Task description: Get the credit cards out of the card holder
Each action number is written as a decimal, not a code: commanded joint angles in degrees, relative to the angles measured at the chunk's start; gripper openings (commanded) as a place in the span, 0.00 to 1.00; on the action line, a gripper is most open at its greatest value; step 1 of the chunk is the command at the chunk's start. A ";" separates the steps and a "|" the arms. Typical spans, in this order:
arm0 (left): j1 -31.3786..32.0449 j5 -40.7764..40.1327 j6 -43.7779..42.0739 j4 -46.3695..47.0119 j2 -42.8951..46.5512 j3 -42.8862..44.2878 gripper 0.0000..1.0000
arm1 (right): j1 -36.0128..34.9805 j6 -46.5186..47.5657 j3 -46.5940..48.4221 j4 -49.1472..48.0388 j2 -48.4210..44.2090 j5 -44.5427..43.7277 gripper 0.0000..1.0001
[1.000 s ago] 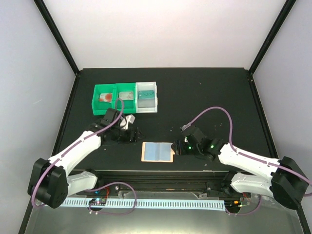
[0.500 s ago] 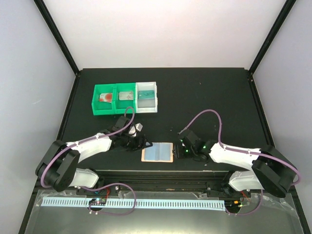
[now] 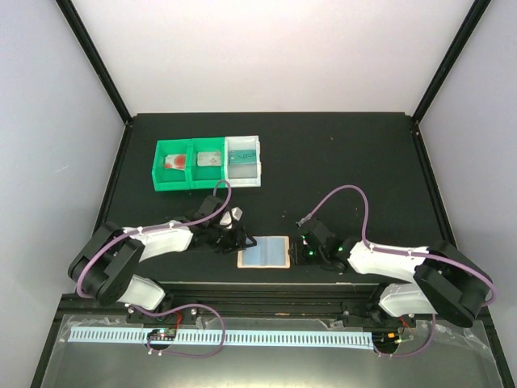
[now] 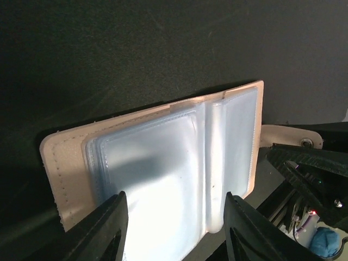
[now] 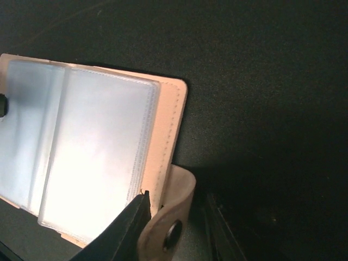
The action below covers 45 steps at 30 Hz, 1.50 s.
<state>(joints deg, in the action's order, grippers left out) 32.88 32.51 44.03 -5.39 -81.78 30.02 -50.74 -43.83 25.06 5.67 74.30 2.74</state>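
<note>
Honestly, with left gripper (image 4: pixel 174 205) spread over the card holder (image 3: pixel 264 253) and right gripper (image 5: pixel 176 205) straddling its tab (image 4: pixel 283 135) unpinched, I risk a lopsided pull dragging or folding it shut.

card holder (image 3: pixel 264 252) — between left end effector (image 3: pixel 241 242) and right end effector (image 3: pixel 297 250) | bins (image 3: pixel 174 183) — behind-left, credit cards (image 3: pixel 210 158) inside

White arm links (image 3: pixel 161 239), black joints (image 3: pixel 105 263), purple cables (image 3: pixel 347 192), green wrist lights (image 3: pixel 312 252).
</note>
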 commanded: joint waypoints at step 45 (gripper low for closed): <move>4.50 -6.06 3.36 -1.14 3.48 1.92 0.28 | -0.08 -0.19 1.63 1.49 -2.94 -7.49 0.16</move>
<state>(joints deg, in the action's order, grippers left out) 37.26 29.65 49.87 -0.56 -81.65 28.18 -50.74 -45.28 23.20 3.97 73.28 0.21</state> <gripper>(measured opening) 0.270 0.134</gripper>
